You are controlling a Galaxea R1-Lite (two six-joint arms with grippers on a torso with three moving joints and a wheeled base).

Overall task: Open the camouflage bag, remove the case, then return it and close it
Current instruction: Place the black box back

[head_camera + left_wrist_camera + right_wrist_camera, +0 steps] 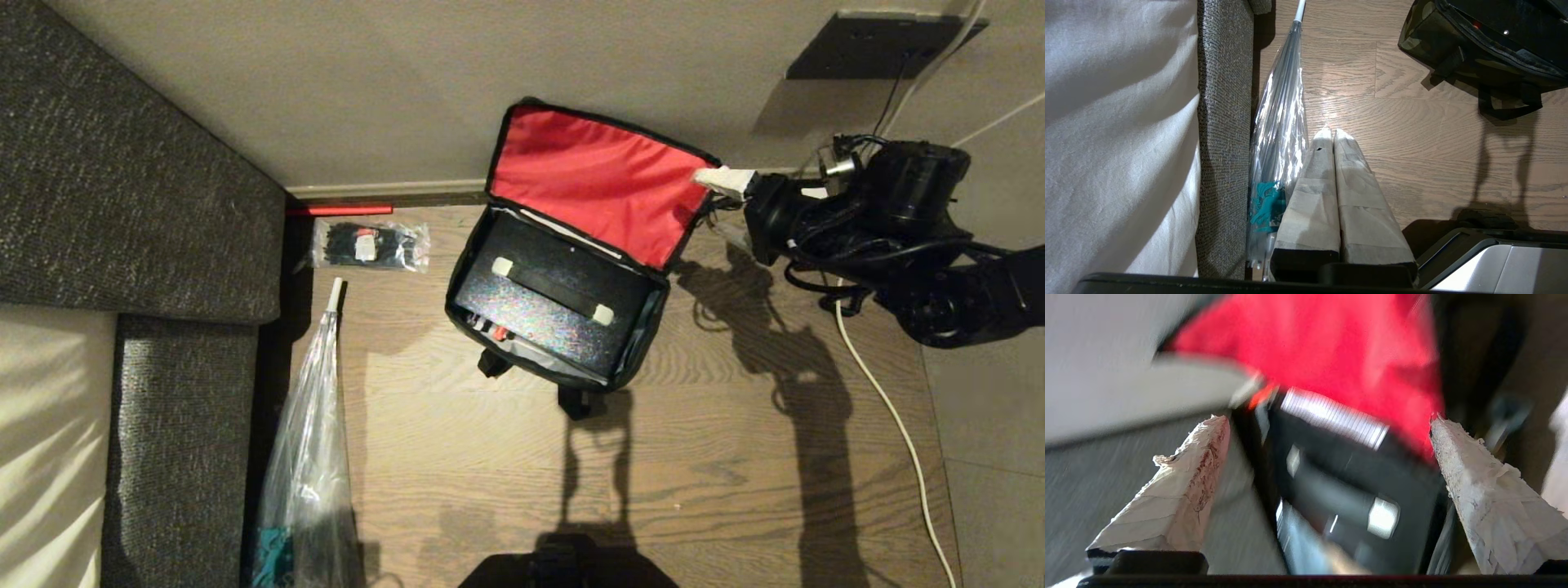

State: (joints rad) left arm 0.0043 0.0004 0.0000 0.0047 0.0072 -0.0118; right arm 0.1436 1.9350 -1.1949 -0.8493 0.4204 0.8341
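Right pincer (718, 181) stands with its taped fingers (1478, 490) spread wide and nothing between them, hovering just beside the corner of the raised red-lined lid of the camouflage bag (571, 245). That bag sits open on the wooden floor (735, 457) near the wall, and the case (543, 306) lies flat inside it, filling most of the cavity.

By the look of it, the case is a rigid black box with a handle (555, 282) across its top, ended by two pale pieces (a natural place to take hold, since the walls of the bag leave little room at the sides). It probably has some weight, so a centred grip on the handle should keep it from tilting. The bag is soft and may drag upward with the case; its lid looks floppy.

Left pincer (1333, 134) is parked low beside the folded umbrella (1282, 134), fingers pressed together, empty.
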